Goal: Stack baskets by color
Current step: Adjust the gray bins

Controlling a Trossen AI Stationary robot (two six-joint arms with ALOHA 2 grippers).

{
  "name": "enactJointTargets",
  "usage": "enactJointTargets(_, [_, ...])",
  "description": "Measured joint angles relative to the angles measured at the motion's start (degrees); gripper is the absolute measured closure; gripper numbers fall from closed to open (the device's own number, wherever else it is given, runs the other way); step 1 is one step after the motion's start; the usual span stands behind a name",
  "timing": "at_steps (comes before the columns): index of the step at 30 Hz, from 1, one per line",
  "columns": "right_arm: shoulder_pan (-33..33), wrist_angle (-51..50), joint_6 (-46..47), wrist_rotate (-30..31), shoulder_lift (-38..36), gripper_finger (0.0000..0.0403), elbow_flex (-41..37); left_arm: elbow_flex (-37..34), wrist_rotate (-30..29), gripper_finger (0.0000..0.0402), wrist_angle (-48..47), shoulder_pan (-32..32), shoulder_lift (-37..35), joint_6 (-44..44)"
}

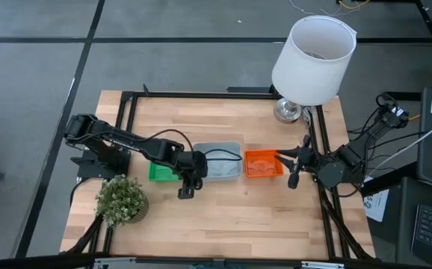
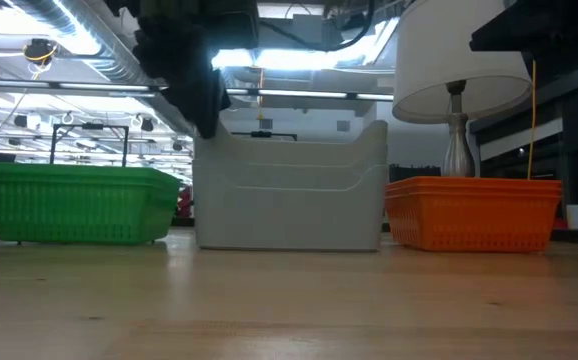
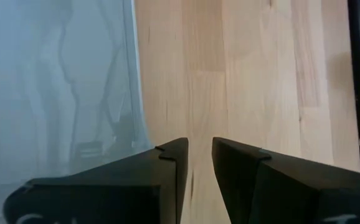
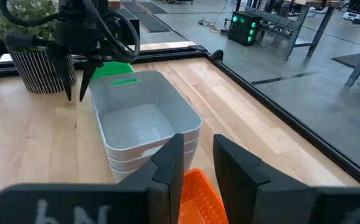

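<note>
Three groups of baskets are seen in a row across the middle of the wooden surface (image 1: 223, 217). The green baskets (image 1: 160, 172) are placed at the left end, the grey-blue baskets (image 1: 220, 161) in the middle and the orange baskets (image 1: 262, 164) at the right end. In the low view each colour is shown as one nested stack, with the grey-blue stack the tallest; layered rims can be made out on it in the right wrist view.

The left gripper (image 1: 185, 191) is held above the surface at the near left corner of the grey-blue stack, beside its wall and over bare wood. Its fingers (image 3: 161, 168) are set a narrow gap apart, and nothing is gripped between them.

The right gripper (image 1: 294, 166) is positioned at the right end of the orange stack, pointed towards the row of baskets. Its fingers (image 4: 167, 168) are also parted by only a narrow gap, with nothing held; the orange rim is seen just below and beyond them.

A white lampshade (image 1: 313, 52) on a metal base is stood at the far right corner of the surface, and a small bushy plant (image 1: 120, 199) in a pot is set at the near left, close to the green stack.
</note>
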Motion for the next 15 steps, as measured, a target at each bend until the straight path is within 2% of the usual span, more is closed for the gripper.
enactJointTargets(12, [0.0, 0.1, 0.2, -0.9, 0.0, 0.0315, 0.0, 0.2, -1.1, 0.0337, -0.3, -0.2, -0.1, 0.5])
enactJointTargets(15, [0.0, 2.5, -1.5, -0.8, 0.0, 0.0315, 0.0, 1.7, -1.5, 0.0337, -0.6, -1.0, -2.1, 1.0])
